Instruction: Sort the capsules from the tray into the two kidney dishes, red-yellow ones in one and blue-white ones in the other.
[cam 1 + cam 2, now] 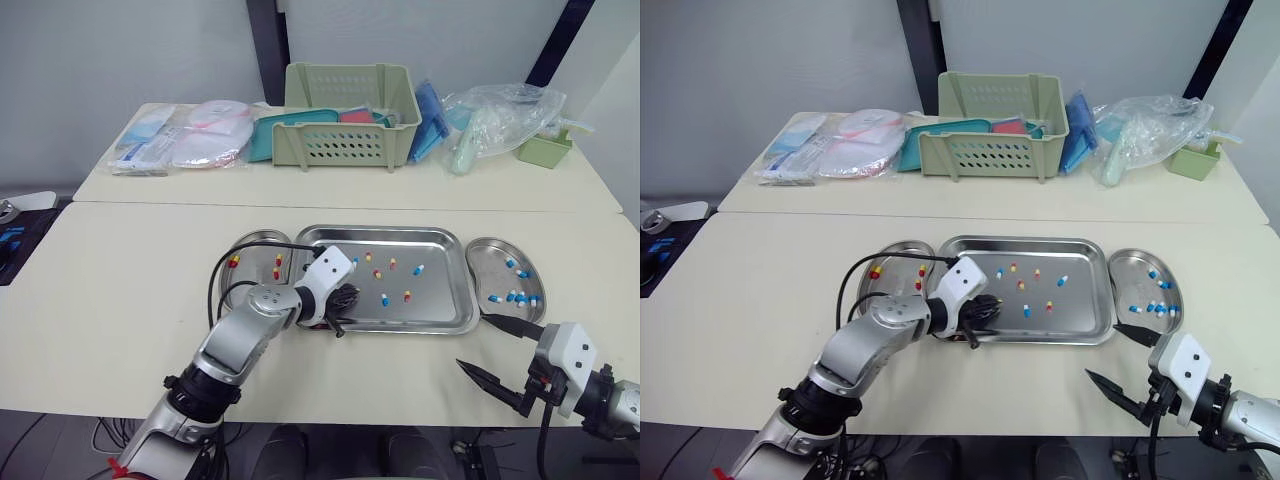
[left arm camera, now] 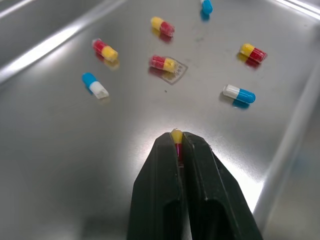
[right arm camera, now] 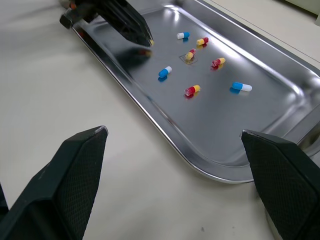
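Left jaws pinch red-yellow capsule [image 2: 176, 136] over tray [image 1: 440, 303]; right dish [image 1: 484, 262] holds blue-white capsules [image 1: 518, 296].

The tray [image 1: 440, 305] gleams: polished metal, mirror-smooth, catching glare. The left kidney dish [image 1: 258, 262] and right kidney dish [image 1: 488, 262] have the same bright steel look. Loose capsules [image 2: 162, 63] are glossy-shelled, like the red-yellow capsule [image 2: 176, 135] in the left gripper [image 2: 176, 142], whose fingers [image 2: 157, 195] are matt black, probably plastic. The right gripper [image 1: 472, 341] pads [image 3: 75, 190] are finely cross-hatched. The table [image 1: 120, 300] is smooth and matt. The basket [image 1: 350, 140] is dull, pale plastic.
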